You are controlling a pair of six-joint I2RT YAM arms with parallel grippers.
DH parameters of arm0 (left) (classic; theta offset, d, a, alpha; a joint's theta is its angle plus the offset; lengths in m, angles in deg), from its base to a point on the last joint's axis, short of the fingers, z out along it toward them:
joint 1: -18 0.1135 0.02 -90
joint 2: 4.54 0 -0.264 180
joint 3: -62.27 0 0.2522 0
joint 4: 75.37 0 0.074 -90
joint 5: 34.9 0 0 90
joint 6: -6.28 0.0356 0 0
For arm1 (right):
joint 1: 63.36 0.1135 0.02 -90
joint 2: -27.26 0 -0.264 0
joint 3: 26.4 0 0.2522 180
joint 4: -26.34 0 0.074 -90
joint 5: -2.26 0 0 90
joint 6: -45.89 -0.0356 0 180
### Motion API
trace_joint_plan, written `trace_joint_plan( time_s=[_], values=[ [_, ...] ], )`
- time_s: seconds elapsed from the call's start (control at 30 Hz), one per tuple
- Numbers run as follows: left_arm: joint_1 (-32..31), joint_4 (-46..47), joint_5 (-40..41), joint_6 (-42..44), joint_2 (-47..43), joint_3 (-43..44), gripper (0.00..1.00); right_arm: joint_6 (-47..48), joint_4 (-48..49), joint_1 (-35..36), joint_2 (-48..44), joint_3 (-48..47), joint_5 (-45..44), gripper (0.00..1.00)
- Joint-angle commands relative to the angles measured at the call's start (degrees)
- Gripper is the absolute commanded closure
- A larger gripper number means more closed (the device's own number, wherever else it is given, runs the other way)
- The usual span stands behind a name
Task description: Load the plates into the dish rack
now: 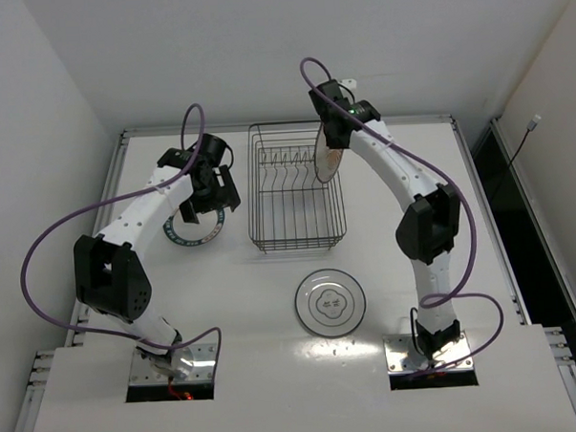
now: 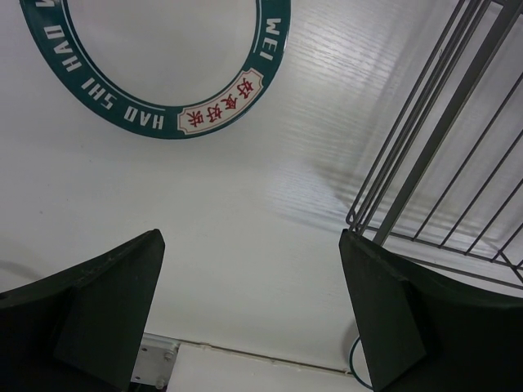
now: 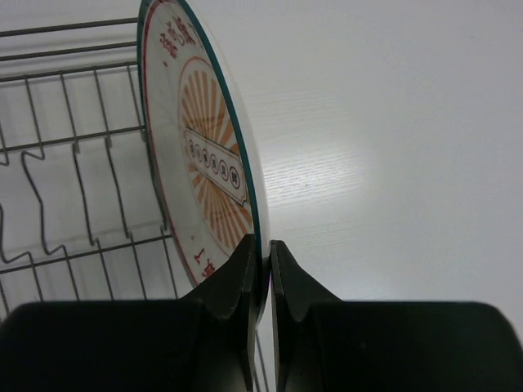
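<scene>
At upper centre, right end effector (image 3: 265, 245) clenched on orange plate (image 3: 204, 163) rim, plate upright at right side of dish rack (image 1: 286, 211), left end effector (image 2: 252, 241) released beside teal-rimmed plate (image 2: 151, 122), white plate (image 1: 330, 301) flat on table (image 1: 225, 305).

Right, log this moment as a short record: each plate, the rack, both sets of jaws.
orange plate: on edge over the right side of the dish rack, pinched at its rim
teal-rimmed plate: flat on the table, left of the rack
white plate: flat on the table, on the rack's near side
right jaws: shut on the orange plate
left jaws: open, empty, above the table beside the teal-rimmed plate
orange plate seated between tines: cannot tell
</scene>
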Motion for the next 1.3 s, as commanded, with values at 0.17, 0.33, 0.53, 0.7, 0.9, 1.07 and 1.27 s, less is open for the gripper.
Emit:
trace_joint_plan(
  time_s=[0.17, 0.33, 0.53, 0.7, 0.9, 1.07, 1.27],
  values=[
    [0.5, -0.1, 0.5, -0.6, -2.4, -0.1, 0.13, 1.6, -1.6, 4.6, 4.2, -3.1, -1.5, 0.96],
    [0.5, -0.1, -0.7, -0.6, -1.8, -0.1, 0.13, 1.1, -1.0, 4.6, 2.8, -1.0, 0.6, 0.94],
    [0.5, 0.4, -1.2, -0.6, -0.8, -0.1, 0.13, 0.5, -1.0, 5.1, 2.3, 0.3, 3.9, 0.91],
    [0.5, -0.1, -0.7, -1.1, -0.8, 0.4, 0.13, -0.5, -1.0, 6.2, 3.4, -0.8, 7.6, 0.80],
    [0.5, -0.6, -0.2, -1.7, -1.3, 0.4, 0.13, -1.8, -1.0, 6.2, 2.8, -0.8, 8.3, 0.80],
    [0.5, -0.6, -0.7, -1.7, -2.4, -1.4, 0.13, -1.8, -3.8, 5.7, -0.4, -0.3, 6.9, 0.50],
    [0.5, -0.1, -1.9, -1.7, -2.4, -2.5, 0.13, -0.7, -5.6, 4.6, -11.5, 1.9, 6.5, 0.33]
  ],
)
